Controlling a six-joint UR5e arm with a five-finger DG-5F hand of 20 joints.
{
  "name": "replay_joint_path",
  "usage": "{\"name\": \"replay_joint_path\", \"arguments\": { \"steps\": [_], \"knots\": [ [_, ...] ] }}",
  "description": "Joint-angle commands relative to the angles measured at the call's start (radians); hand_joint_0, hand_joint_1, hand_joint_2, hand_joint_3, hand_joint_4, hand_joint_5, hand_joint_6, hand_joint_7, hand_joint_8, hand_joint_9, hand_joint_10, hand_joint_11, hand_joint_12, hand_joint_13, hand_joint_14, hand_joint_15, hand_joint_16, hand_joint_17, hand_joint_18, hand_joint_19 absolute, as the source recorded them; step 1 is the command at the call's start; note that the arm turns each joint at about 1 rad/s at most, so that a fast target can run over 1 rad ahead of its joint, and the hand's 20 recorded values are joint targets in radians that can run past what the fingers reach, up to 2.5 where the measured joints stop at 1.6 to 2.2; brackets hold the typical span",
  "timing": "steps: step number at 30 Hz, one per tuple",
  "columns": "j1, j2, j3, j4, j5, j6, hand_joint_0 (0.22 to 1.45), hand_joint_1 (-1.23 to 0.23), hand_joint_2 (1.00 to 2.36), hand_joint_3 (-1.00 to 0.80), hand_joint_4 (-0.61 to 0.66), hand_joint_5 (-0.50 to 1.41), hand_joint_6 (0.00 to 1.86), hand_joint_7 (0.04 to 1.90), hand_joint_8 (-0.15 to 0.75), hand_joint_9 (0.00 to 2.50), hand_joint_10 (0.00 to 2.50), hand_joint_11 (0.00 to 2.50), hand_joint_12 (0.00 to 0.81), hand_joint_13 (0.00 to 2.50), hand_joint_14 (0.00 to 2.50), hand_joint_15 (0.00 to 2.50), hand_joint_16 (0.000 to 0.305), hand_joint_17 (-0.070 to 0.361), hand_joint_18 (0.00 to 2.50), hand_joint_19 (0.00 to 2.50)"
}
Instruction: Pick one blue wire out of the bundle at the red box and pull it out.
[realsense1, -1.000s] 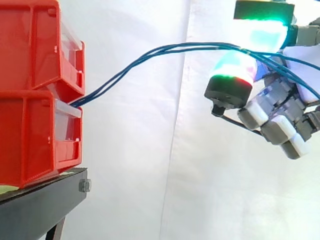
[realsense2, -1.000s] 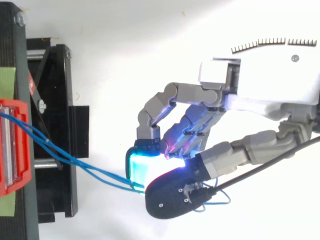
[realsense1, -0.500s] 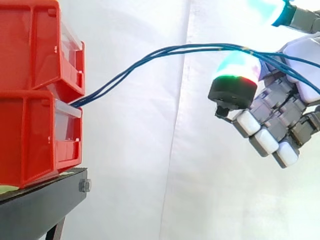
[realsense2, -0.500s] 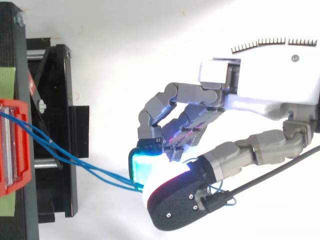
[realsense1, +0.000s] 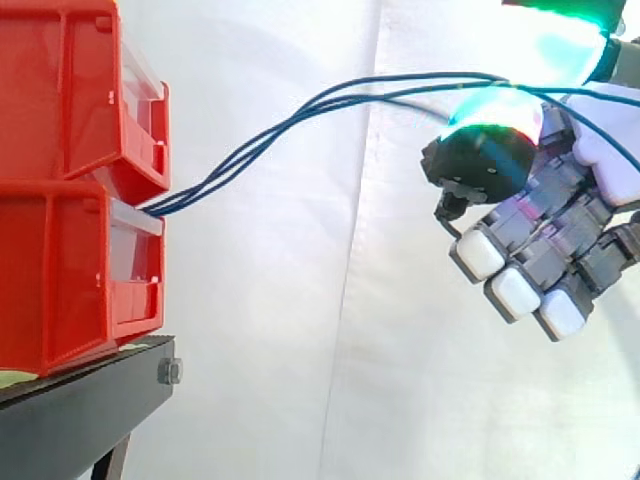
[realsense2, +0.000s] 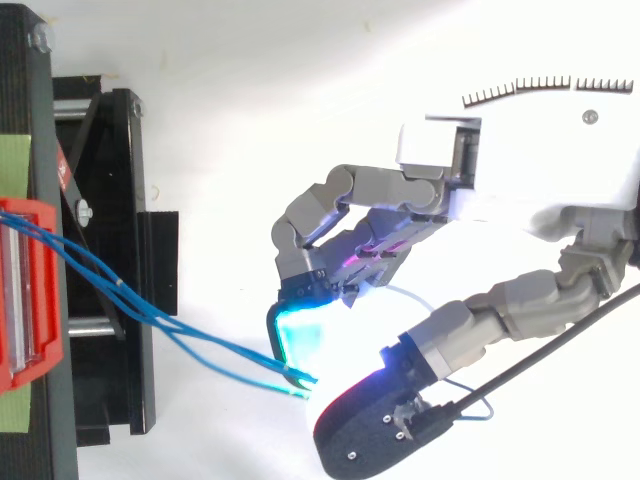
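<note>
Wires (realsense1: 210, 172) between bins (realsense1: 60, 250) and hand (realsense1: 560, 200)

The red bins (realsense1: 60, 250) are shiny hard plastic with clear see-through plastic fronts (realsense1: 138, 235). They're parked on a matt black metal stand (realsense1: 90, 410) with a dull steel bolt (realsense1: 168, 372) in its edge. Behind it all hangs a white curtain (realsense1: 300, 350), soft matt cloth with a couple of folds; the blue wires (realsense1: 260, 135) look like smooth, slightly glossy plastic insulation, and my hand (realsense2: 530, 180) wears a smooth white plastic shell with a bit of a satin sheen.
</note>
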Motion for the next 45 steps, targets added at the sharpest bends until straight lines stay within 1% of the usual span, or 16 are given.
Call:
{"name": "replay_joint_path", "arguments": {
  "steps": [1,5,6,8,11,14,17,20,22,23,25,29,31,34,40,45],
  "knots": [
    [0.000,0.000,-0.001,-0.002,0.000,0.002,0.75,-0.85,1.01,-0.35,-0.20,-0.19,0.95,1.35,0.262,0.68,0.01,0.57,0.395,0.67,0.02,0.50,0.050,0.112,0.64,0.55],
    [0.000,0.000,0.001,-0.002,0.000,0.002,0.71,-0.84,1.01,-0.32,-0.18,-0.18,0.95,1.35,0.259,0.70,0.01,0.58,0.397,0.67,0.02,0.51,0.050,0.112,0.64,0.57],
    [0.000,0.000,-0.001,-0.002,0.000,0.002,0.68,-0.82,1.01,-0.29,-0.19,-0.18,0.95,1.28,0.256,0.72,0.01,0.59,0.399,0.68,0.02,0.52,0.050,0.112,0.63,0.58],
    [0.000,0.000,-0.001,0.000,0.000,0.001,0.67,-0.81,1.02,-0.27,-0.18,-0.18,0.95,1.25,0.252,0.72,0.01,0.59,0.397,0.68,0.02,0.53,0.050,0.112,0.62,0.59],
    [0.003,0.000,-0.001,0.000,-0.002,0.005,0.65,-0.81,1.02,-0.24,-0.16,-0.17,0.94,1.27,0.255,0.74,0.01,0.60,0.400,0.68,0.02,0.53,0.050,0.112,0.62,0.60],
    [0.003,0.000,0.001,0.000,-0.002,0.004,0.66,-0.80,1.02,-0.25,-0.16,-0.17,0.95,1.23,0.258,0.76,0.02,0.60,0.404,0.69,0.02,0.53,0.050,0.112,0.62,0.60],
    [0.006,0.000,0.001,-0.002,0.000,0.005,0.65,-0.80,1.02,-0.23,-0.14,-0.17,0.94,1.28,0.259,0.79,0.01,0.61,0.403,0.70,0.02,0.53,0.050,0.112,0.63,0.61],
    [0.006,0.000,0.001,-0.002,0.000,0.010,0.62,-0.76,1.02,-0.18,-0.11,-0.16,0.94,1.28,0.270,0.88,0.02,0.64,0.405,0.74,0.02,0.55,0.051,0.114,0.65,0.65],
    [0.008,0.000,0.001,0.000,0.000,0.014,0.58,-0.68,1.01,-0.17,-0.11,-0.15,0.95,1.20,0.288,0.92,0.01,0.64,0.435,0.76,0.02,0.55,0.057,0.127,0.68,0.64],
    [0.008,0.000,0.001,0.000,0.000,0.014,0.58,-0.68,1.01,-0.17,-0.11,-0.15,0.95,1.19,0.289,0.92,0.01,0.64,0.436,0.76,0.02,0.55,0.057,0.128,0.68,0.64],
    [0.006,-0.001,-0.001,0.000,-0.002,0.013,0.55,-0.56,1.01,-0.19,-0.09,-0.14,0.94,1.18,0.293,0.93,0.01,0.64,0.448,0.75,0.02,0.56,0.059,0.132,0.65,0.66],
    [0.006,-0.001,-0.001,-0.002,-0.002,0.011,0.54,-0.47,1.02,-0.24,-0.06,-0.14,0.92,1.25,0.278,0.93,0.01,0.65,0.423,0.73,0.02,0.57,0.053,0.120,0.60,0.70],
    [0.008,-0.001,-0.001,-0.002,0.000,0.011,0.54,-0.43,1.01,-0.28,-0.07,-0.14,0.92,1.23,0.277,0.94,0.02,0.65,0.423,0.73,0.02,0.58,0.054,0.121,0.59,0.71],
    [0.008,-0.001,-0.001,-0.002,0.000,0.011,0.52,-0.40,1.01,-0.37,-0.06,-0.14,0.92,1.21,0.287,0.95,0.02,0.65,0.430,0.74,0.02,0.57,0.055,0.124,0.59,0.70],
    [0.008,-0.001,0.001,-0.002,0.000,0.011,0.49,-0.37,1.00,-0.50,-0.05,-0.13,0.91,1.18,0.298,0.96,0.01,0.64,0.444,0.75,0.02,0.57,0.058,0.130,0.61,0.70],
    [0.006,-0.001,-0.001,0.005,-0.003,0.027,0.48,-0.36,1.00,-0.50,-0.04,-0.13,0.90,1.19,0.302,0.97,0.01,0.64,0.448,0.76,0.02,0.57,0.059,0.132,0.62,0.70]
  ]
}}
